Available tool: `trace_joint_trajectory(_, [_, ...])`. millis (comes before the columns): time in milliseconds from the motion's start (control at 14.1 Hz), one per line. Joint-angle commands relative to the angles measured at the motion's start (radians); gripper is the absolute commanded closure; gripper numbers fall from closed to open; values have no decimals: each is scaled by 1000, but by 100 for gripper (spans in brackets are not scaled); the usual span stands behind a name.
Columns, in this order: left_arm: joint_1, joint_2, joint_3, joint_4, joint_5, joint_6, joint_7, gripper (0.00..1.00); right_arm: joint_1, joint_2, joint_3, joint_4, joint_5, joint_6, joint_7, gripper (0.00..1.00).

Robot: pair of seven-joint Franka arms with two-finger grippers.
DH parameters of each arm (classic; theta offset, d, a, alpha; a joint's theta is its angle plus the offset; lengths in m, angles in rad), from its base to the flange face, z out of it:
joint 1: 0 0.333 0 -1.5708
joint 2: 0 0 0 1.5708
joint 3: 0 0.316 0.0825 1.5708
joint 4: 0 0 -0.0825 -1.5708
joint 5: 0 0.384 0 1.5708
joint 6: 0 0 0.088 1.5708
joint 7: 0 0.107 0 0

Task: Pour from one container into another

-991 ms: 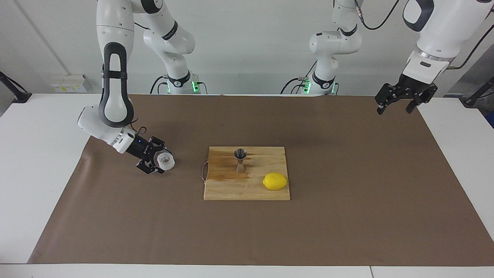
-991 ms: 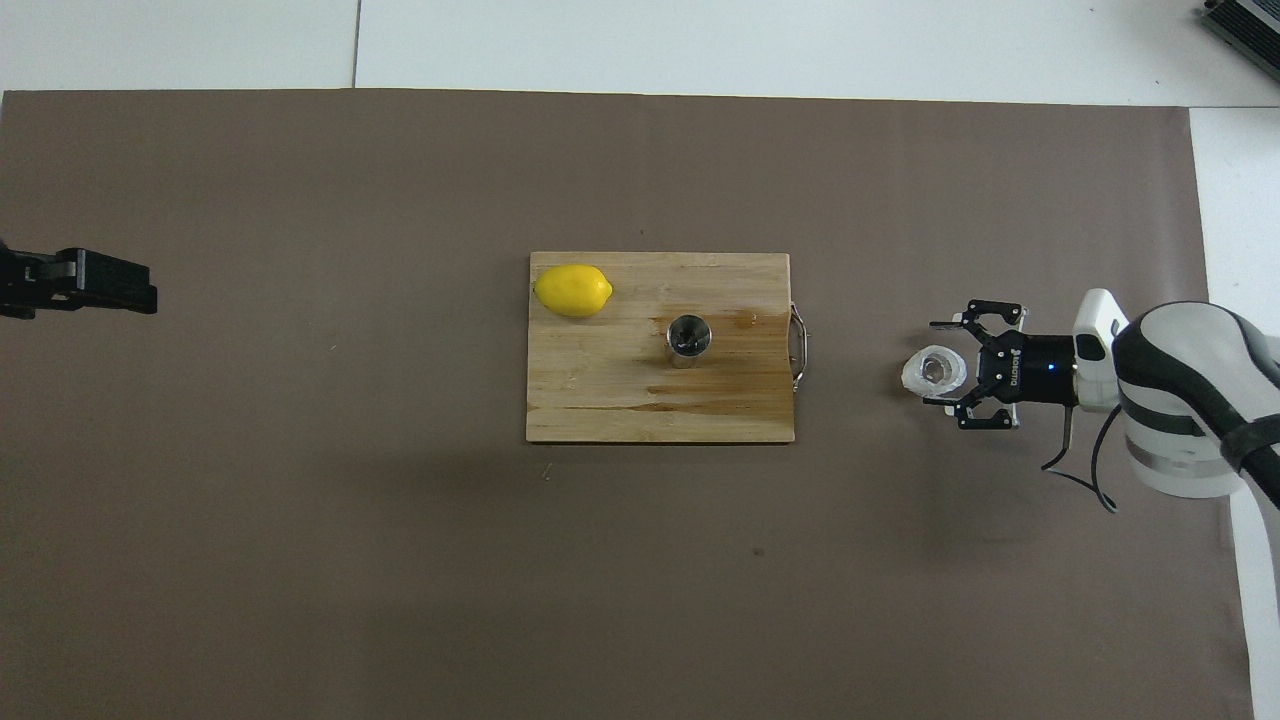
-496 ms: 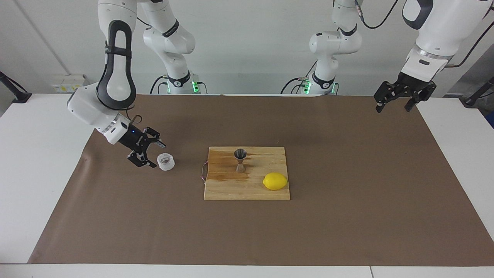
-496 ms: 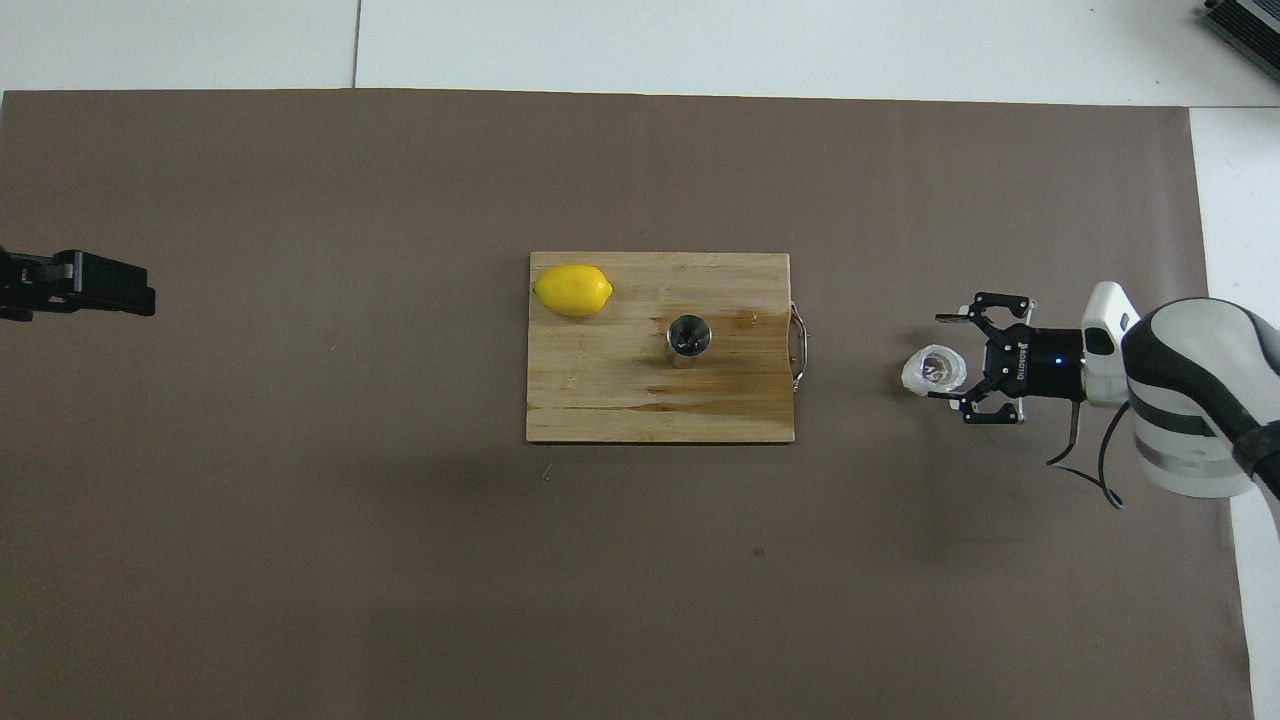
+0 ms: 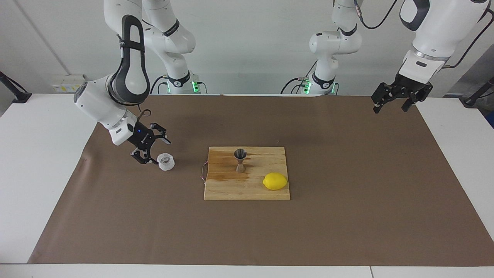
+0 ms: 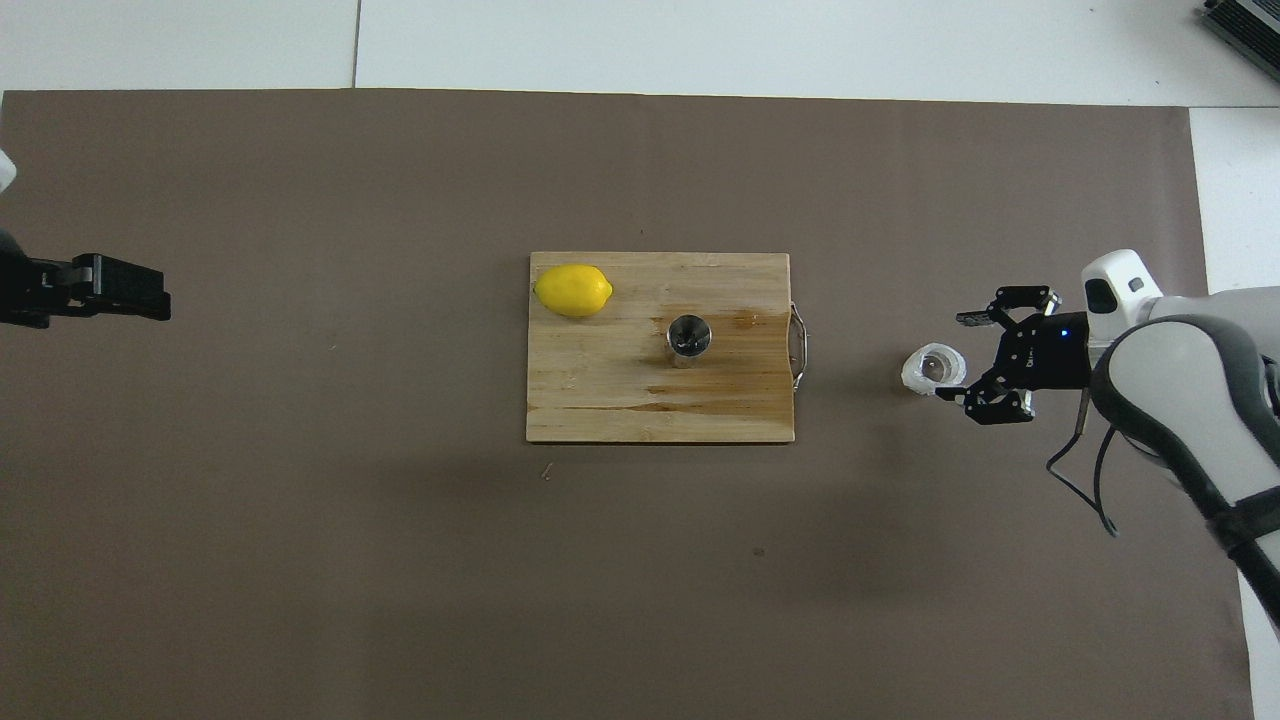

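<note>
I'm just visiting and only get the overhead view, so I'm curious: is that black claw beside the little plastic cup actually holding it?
Observer: No. The facing view shows the right gripper open, tilted, raised beside the plastic cup, which stands on the mat.
Visitor: And the round metal thing on the board?
Observer: A jigger, hourglass-shaped, upright on the cutting board.
Visitor: The other arm?
Observer: The left gripper waits open, raised over the mat's side edge.

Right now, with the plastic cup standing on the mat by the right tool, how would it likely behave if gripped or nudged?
The plastic cup looks thin-walled and crinkled, so it would probably flex or crumple under a firm squeeze. It is small and translucent, likely very light, so a nudge might slide it across the brown mat. Its squat shape suggests it resists tipping.
</note>
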Motion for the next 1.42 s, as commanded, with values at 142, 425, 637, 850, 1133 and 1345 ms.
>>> trace_joint_trajectory(142, [-6, -31, 5, -38, -11, 16, -8, 0, 64, -67, 1, -8, -234, 16, 384, 0])
trace_joint_trajectory(425, [-7, -32, 5, -39, -11, 14, -5, 0, 132, -118, 2, -8, -511, -30, 873, 0])
trace_joint_trajectory(637, [-6, -37, 5, -51, -11, 14, 13, 0, 158, -127, 7, -2, -639, -82, 1200, 0])
trace_joint_trajectory(850, [-6, -37, 6, -50, -11, 5, 66, 0, 156, -126, 10, 26, -647, -151, 1432, 0])
trace_joint_trajectory(1133, [-7, -43, 6, -50, -9, 3, 60, 0, 155, -132, 11, 206, -621, -387, 1665, 0])
trace_joint_trajectory(1345, [8, -45, 9, -51, -9, 2, 61, 0, 143, -142, 4, 349, -529, -532, 1763, 0])
